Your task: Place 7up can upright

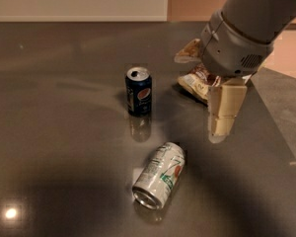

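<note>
While the 7up can [160, 181] lies on its side in the near middle of the dark, glossy table [54, 132], you have the gripper [221, 127] hanging to its upper right, apart from it and touching none of the things on the table. The can's long axis runs on a slant: one round end faces the near left, the other points away toward the right, and its silver-white side with the green markings and the small red dot is turned upward. The gripper's pale beige tips point down at the table, with a faint reflection just under them, and you see it edge-on, though it is wide open. Above it, the grey wrist of the arm [237, 43] comes in from the upper right corner and covers part of a crumpled snack bag [195, 80], which lies on the table behind the gripper near the far right edge. A dark blue Pepsi can [138, 90] stands upright farther back, beyond the 7up can and slightly to its left, well apart from it, with its mirrored image showing on the surface just in front of it. To your near left, a small bright spot of light [11, 213] glints on the tabletop.
</note>
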`<state>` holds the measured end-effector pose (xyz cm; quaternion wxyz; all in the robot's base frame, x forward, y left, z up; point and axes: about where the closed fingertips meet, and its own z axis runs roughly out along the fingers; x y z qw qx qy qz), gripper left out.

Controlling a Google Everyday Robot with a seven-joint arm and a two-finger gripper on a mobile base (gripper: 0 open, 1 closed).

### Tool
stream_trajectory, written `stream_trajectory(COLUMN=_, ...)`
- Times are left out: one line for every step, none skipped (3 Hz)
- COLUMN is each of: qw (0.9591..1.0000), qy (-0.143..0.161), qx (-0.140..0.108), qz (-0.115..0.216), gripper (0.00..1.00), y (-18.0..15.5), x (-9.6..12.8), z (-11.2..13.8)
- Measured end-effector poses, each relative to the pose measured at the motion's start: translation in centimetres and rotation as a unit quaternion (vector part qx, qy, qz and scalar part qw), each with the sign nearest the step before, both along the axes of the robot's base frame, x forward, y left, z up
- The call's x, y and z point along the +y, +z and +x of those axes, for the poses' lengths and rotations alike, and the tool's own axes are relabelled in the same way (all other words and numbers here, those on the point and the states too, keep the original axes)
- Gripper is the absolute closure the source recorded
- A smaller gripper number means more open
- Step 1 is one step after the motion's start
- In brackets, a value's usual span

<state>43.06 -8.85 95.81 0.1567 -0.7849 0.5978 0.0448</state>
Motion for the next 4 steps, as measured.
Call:
stream_trajectory(qw=0.995, qy=0.099, qx=-0.006, qz=-0.009, gripper=0.0, y=-1.1, x=2.3, z=-1.9)
stream_trajectory(qw=0.9805, qy=0.192, qx=-0.019, qz=-0.036, gripper=0.0, y=-3.0, x=3.7, z=-3.5)
stream_trajectory(qw=0.9606, qy=0.266, qx=-0.035, qz=-0.071, gripper=0.0, y=-5.1, x=4.3, z=-4.4)
stream_trajectory(qw=0.9405, qy=0.319, qx=-0.051, qz=-0.104, gripper=0.0, y=-6.9, x=4.4, z=-5.4)
